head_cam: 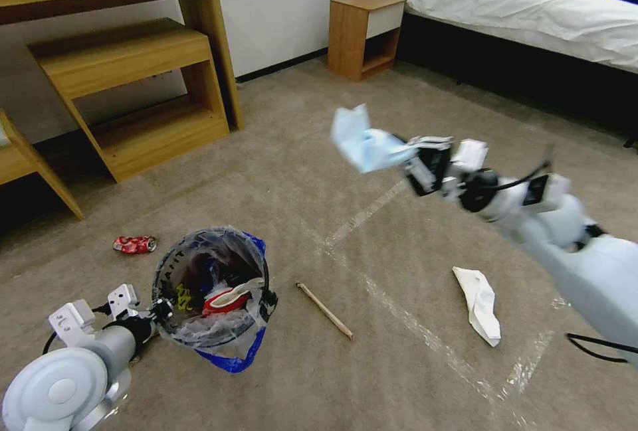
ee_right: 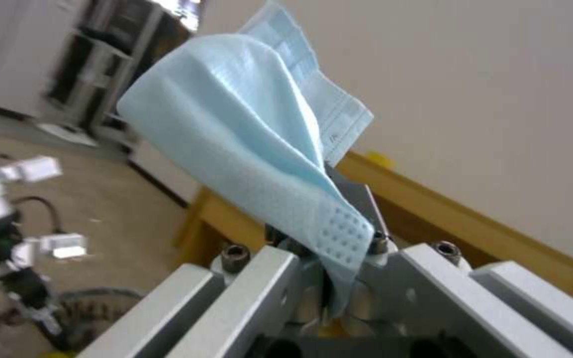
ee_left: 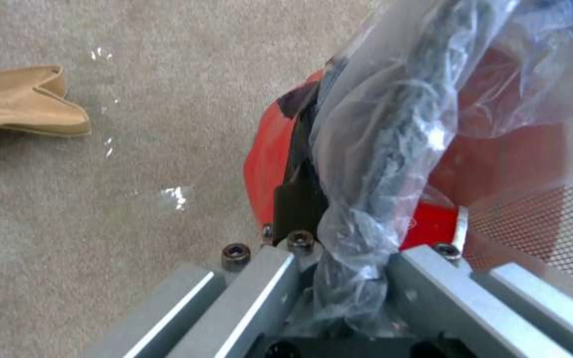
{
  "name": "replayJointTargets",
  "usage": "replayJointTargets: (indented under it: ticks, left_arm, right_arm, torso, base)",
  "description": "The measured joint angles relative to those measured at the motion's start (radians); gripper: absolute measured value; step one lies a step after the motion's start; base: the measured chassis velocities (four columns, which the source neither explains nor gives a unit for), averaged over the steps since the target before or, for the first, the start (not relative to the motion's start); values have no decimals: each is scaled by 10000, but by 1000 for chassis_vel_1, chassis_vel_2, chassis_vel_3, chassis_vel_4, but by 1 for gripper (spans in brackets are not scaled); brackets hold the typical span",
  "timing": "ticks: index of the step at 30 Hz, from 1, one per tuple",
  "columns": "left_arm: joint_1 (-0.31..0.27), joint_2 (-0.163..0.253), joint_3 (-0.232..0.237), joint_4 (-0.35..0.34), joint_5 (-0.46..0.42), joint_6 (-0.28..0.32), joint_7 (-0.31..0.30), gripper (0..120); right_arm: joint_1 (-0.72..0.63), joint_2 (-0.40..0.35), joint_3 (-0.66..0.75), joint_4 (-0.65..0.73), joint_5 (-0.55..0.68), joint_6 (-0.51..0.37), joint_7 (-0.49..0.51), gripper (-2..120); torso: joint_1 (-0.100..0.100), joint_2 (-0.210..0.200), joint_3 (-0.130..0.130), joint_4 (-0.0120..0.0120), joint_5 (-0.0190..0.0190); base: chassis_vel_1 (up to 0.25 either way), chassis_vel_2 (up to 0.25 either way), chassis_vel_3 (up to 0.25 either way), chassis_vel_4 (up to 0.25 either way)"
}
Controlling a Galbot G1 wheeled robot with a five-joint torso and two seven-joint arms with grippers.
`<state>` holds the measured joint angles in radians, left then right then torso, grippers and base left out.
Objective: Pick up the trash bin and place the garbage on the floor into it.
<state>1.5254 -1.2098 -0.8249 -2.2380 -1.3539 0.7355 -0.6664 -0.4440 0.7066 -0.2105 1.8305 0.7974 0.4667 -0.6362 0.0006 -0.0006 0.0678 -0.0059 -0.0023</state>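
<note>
My left gripper [head_cam: 159, 311] is shut on the rim of the black trash bin [head_cam: 212, 285], pinching its clear bag, low at the front left. The left wrist view shows the bin's mesh wall [ee_left: 499, 164] and the bag bunched between my left gripper's [ee_left: 346, 278] fingers. My right gripper [head_cam: 409, 152] hangs in the air to the right of the bin, shut on a pale blue face mask [head_cam: 362, 142] [ee_right: 234, 134]. On the floor [head_cam: 399, 378] lie a crushed red can [head_cam: 135, 244], a wooden stick [head_cam: 324, 310] and a white tissue [head_cam: 480, 303].
A wooden desk with shelves [head_cam: 133, 86] stands at the back left, a nightstand [head_cam: 365, 32] and a bed [head_cam: 531, 6] at the back right. A tan cardboard piece [ee_left: 21, 107] lies on the carpet near the bin. Tape lines [head_cam: 362, 215] cross the carpet.
</note>
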Motion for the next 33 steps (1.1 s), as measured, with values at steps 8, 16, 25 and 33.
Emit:
replayJointTargets:
  ticks: [8, 16, 25, 33]
  left_arm:
    - [99, -156, 7, 3, 156, 0, 45, 0]
    - [126, -255, -59, -19, 199, 0, 58, 0]
    - [236, -424, -190, -133, 266, 0, 58, 0]
    - [229, -474, -192, -160, 287, 0, 55, 0]
  right_arm:
    - [1295, 1188, -1839, -669, -523, 99, -37, 0]
    - [2034, 1969, -2839, -1397, -766, 180, -90, 0]
    - [2434, 2716, -3810, -2341, -1055, 364, -308, 0]
    - [2439, 2817, -4095, -2672, -1273, 433, -524, 0]
  torso:
    - [0, 0, 0, -1, 0]
    - [0, 0, 0, -4, -2]
    - [0, 0, 1, -1, 0]
    - [0, 0, 0, -3, 1]
  base:
    - [0, 0, 0, 0]
    - [0, 0, 0, 0]
    - [0, 0, 0, 0]
    - [0, 0, 0, 0]
